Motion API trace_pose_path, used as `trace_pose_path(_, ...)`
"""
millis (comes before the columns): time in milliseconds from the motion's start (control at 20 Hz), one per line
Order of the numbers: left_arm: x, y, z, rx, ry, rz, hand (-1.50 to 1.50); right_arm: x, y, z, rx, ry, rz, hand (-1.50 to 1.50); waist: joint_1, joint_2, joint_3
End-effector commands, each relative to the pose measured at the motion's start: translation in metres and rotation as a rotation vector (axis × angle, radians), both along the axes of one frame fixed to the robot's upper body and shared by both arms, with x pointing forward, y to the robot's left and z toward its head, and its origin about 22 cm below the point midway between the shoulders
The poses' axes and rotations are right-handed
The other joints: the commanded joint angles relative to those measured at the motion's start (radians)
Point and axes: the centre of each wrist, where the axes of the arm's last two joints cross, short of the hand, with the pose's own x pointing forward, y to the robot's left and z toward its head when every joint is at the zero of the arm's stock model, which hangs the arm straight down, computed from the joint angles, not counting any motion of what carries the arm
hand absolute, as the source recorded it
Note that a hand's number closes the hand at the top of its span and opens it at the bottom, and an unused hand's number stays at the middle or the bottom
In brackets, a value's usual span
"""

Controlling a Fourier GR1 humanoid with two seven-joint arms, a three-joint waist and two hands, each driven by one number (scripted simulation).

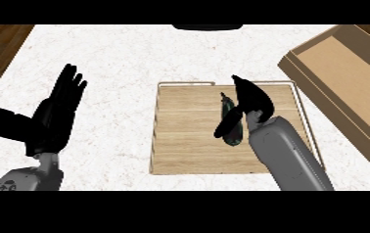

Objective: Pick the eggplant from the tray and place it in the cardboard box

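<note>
Grey right forearm (285, 153), nearest the viewer, enters from the lower edge and ends in the black right hand (253, 104), which is still open at the task's thing: a dark purple, elongated eggplant (230, 107) with a greenish sheen. Its thumb (225, 125) crosses the eggplant on the hand's left side, while the curved fingers (245, 87) arch to the right of it, leaving the far end uncovered. The eggplant lies lengthwise directly under and just left of the palm, its near end showing beside the wrist; whether it still touches the surface below cannot be told. Beneath the hand sits a light wooden, rectangular tray (188, 144) with a thin pale rim, extending mostly to the hand's left and toward the viewer. To the hand's right and slightly beyond it, apart from the tray, stands an open brown cardboard box (318, 87), set at an angle and cut off by the view's right edge. Both rest on a white speckled stone counter (123, 56). Well to the left of the right hand, off the tray, the black left hand (61, 109) is held open with fingers straight and pointing away from the viewer, on its own grey left forearm (33, 178). Beyond the right hand, a dark flat object (207, 27) shows at the counter's far edge.
</note>
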Motion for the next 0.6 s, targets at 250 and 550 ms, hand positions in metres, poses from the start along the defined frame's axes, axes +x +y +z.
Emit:
trace_pose_path(250, -0.003, 0.005, -0.009, 0.000, -0.015, 0.014, 0.00, -0.004, 0.003, -0.006, -0.048, 0.081, -0.013, -1.50, 0.000, 0.000, 0.000)
trace_pose_path(550, 0.024, -0.008, -0.004, -0.013, -0.002, -0.011, 0.00, 0.012, 0.001, -0.014, -0.064, 0.058, -0.014, -1.50, -0.002, 0.002, 0.000)
